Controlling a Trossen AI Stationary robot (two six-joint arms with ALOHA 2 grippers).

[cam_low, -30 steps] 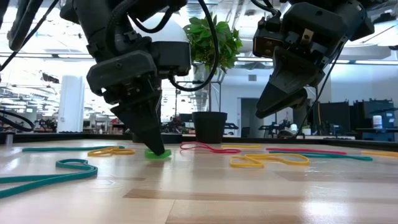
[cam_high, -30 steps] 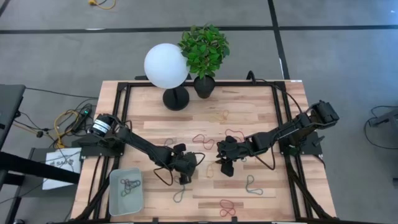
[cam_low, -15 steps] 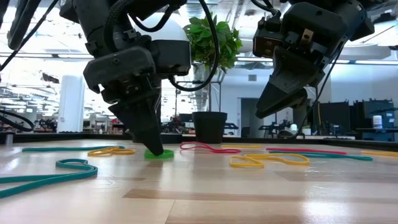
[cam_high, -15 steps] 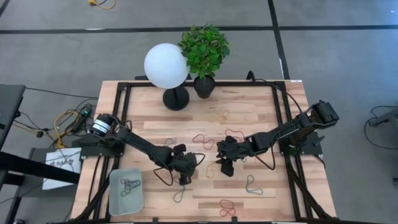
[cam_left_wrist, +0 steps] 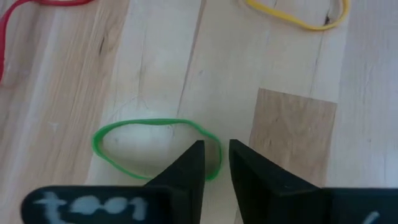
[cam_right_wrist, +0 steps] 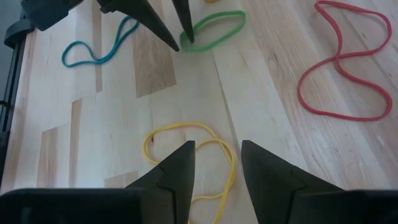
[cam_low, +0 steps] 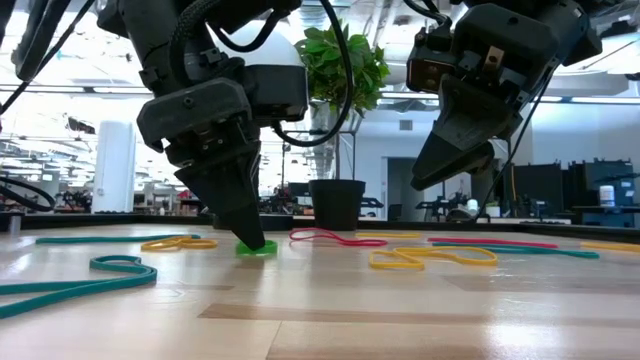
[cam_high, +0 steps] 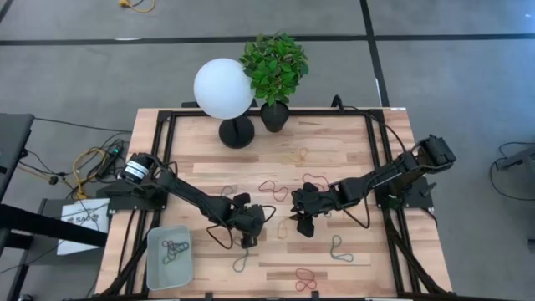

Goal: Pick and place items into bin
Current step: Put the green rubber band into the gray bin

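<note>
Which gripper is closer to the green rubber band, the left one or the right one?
Left. The left gripper has its fingertips down at the green rubber band. The right gripper hovers apart, over a yellow band.

We see a robotics lab in an open-plan office. Behind our desk [cam_low: 320, 310] stand monitors [cam_low: 535, 185] under ceiling lights [cam_low: 60, 70].

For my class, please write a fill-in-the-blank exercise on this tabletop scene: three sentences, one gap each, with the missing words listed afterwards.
1. The left tool has its tips down at a rubber band whose colour is ____.
2. Just ahead of the right tool lies a rubber band whose colour is ____.
3. The bin sits near the table corner on the ____ arm's side.

Missing words: green; yellow; left
</note>
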